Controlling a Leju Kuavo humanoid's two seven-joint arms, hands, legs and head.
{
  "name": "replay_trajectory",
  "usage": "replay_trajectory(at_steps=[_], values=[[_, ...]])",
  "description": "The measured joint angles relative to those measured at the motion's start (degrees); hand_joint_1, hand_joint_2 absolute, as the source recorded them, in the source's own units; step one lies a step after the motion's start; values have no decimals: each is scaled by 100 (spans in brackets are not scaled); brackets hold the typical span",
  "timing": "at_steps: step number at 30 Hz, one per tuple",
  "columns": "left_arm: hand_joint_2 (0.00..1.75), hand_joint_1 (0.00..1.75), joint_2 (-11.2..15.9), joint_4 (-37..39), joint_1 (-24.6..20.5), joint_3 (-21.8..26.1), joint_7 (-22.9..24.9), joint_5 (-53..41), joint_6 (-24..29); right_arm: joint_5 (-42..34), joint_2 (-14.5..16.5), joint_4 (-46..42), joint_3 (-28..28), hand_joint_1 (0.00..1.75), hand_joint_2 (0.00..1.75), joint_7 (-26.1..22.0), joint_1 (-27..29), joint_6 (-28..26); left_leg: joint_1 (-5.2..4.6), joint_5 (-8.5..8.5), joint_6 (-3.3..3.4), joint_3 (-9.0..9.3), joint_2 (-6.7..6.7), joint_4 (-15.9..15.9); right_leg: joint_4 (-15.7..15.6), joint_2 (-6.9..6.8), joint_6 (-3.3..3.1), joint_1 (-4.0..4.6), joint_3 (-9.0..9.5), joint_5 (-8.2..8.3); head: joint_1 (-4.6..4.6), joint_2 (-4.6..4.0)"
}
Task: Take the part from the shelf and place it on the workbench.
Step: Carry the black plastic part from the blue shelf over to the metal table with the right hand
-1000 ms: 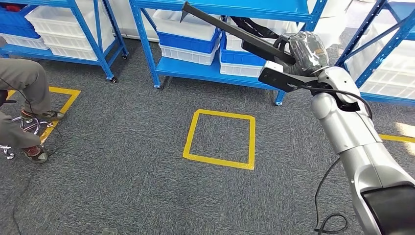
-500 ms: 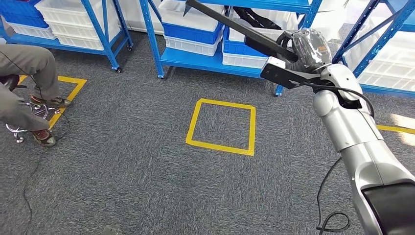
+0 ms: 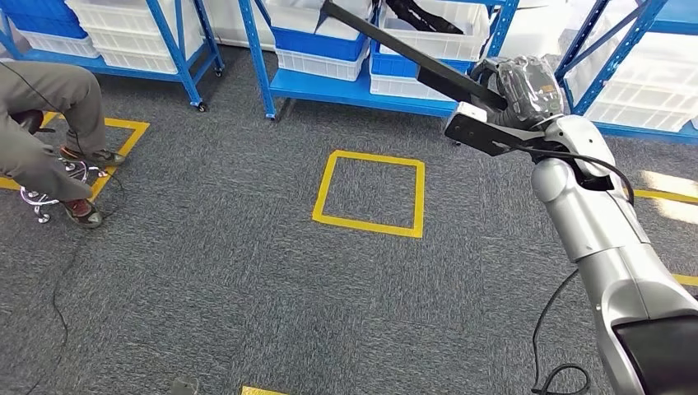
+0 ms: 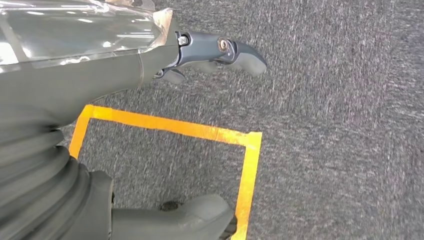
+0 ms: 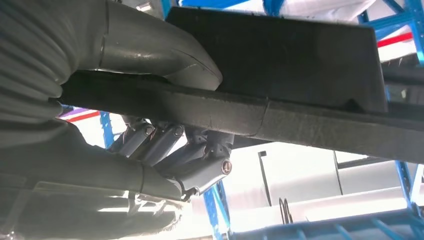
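My right hand (image 3: 520,85), under a clear plastic cover, grips a long black part (image 3: 387,39) at the upper right of the head view. The part is a flat, stiff strip that slants up and left across the front of the blue shelf (image 3: 354,89). Seen from the right wrist, the fingers (image 5: 170,145) curl under the black part (image 5: 300,117) while the thumb presses on its other side. My left hand (image 4: 100,75) hangs over the carpet, fingers (image 4: 235,50) and thumb (image 4: 192,217) apart, holding nothing.
Blue racks with white and blue bins (image 3: 321,51) line the back. A yellow taped square (image 3: 370,193) marks the grey carpet in the middle. A person's legs (image 3: 45,115) and a chair base (image 3: 41,202) are at the left. A black cable (image 3: 551,354) loops by my right arm.
The whole picture has shifted: the shelves have slid up and the seated person further into frame, so the camera moved. My right hand keeps its hold on the black part.
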Motion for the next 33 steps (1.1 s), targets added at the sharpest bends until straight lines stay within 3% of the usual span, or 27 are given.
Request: replay_trajectory(at_steps=[1,3,5,6,7,8,11,13,15,17,20,21,22,23,25,27,28,30,32,33], values=[[175,0,3,0,6,0,-1,0,2,-13,-1,1,-3,175,175,-1,7,3,18,-113,-34,-38,-11,72,2,-6,-57,-21,-13,49,-3,0],[175,0,3,0,16,-1,-3,-5,11,-54,9,2,-12,175,175,1,14,9,50,-608,-99,-201,-46,541,1,-21,-157,-49,-72,168,-14,0],[175,0,0,0,19,-2,-3,-13,22,-77,31,2,-20,175,175,0,21,21,66,-1038,-155,-400,-65,1285,9,-17,-193,-38,-172,261,-21,0],[175,0,1,0,19,-2,-1,-15,26,-79,44,2,-21,175,175,-1,32,33,76,-1089,-174,-429,-71,1537,13,-13,-187,-32,-216,296,-21,0],[175,0,2,0,18,-2,4,-20,29,-79,53,2,-22,175,175,-1,46,45,86,-1042,-183,-359,-73,1588,17,-8,-175,-29,-250,322,-23,0],[175,0,3,0,17,-2,9,-25,31,-78,59,2,-26,175,175,-2,58,56,95,-933,-180,-177,-74,1413,23,-5,-162,-28,-274,341,-22,0],[175,0,8,0,12,-2,20,-50,33,-73,70,-2,-59,175,175,-2,61,67,96,-712,-118,566,-90,392,49,-9,-125,-7,-326,365,-16,0],[175,0,10,0,11,-2,27,-61,32,-29,77,-6,-75,175,175,-7,55,66,66,-739,-67,700,-99,143,55,-16,-79,13,-368,390,-12,0],[175,0,7,0,7,-2,36,-70,31,102,75,-30,-68,175,175,-14,56,54,57,-706,4,681,-95,67,66,-20,-13,23,-403,395,-13,0],[175,0,5,0,-1,-2,40,-80,29,235,51,-77,-57,175,175,-17,58,29,73,-640,108,685,-102,-26,304,-13,10,22,-541,241,-3,0],[175,0,6,0,-5,0,55,-86,28,297,3,-133,-45,175,175,-14,94,9,77,-575,181,632,-158,-63,1354,4,-19,-12,-1036,-219,2,0],[175,0,3,0,-3,-1,62,-87,28,310,-7,-144,-41,175,175,-10,120,9,78,-561,176,611,-189,-61,1603,6,4,-26,-1147,-286,2,0],[175,0,-2,0,-2,-1,70,-91,28,331,-14,-156,-37,175,175,-4,143,9,83,-544,165,591,-226,-57,1654,6,48,-46,-1161,-267,2,0],[175,0,-8,0,-2,-1,78,-95,28,347,-23,-169,-35,175,175,4,159,9,91,-528,147,575,-266,-49,1473,9,107,-77,-1062,-160,2,0],[175,0,-15,0,-6,-1,86,-102,28,365,-43,-200,-36,175,175,19,164,9,101,-506,95,530,-354,-6,717,121,229,-154,-678,133,3,0],[175,0,-17,0,-16,-2,87,-104,29,364,-69,-228,-37,175,175,26,164,9,93,-476,14,451,-447,43,217,261,254,-168,-447,286,-3,0],[175,0,-17,0,-15,-2,87,-105,29,366,-79,-234,-37,175,175,28,171,9,88,-450,-31,411,-490,51,167,291,230,-152,-437,292,-4,0],[175,0,-17,0,-2,-2,90,-108,31,367,-82,-241,-36,175,175,31,185,9,103,-400,-102,353,-543,41,191,203,164,-149,-469,332,-8,0],[175,0,-15,0,7,-2,93,-112,32,368,-79,-255,-37,175,175,34,182,9,106,-530,-144,249,-401,223,194,110,88,-172,-483,372,-18,0],[175,0,-15,0,4,-2,94,-115,33,368,-83,-263,-38,175,175,36,179,9,105,-700,-157,134,-284,494,192,62,50,-172,-485,388,-24,0]])
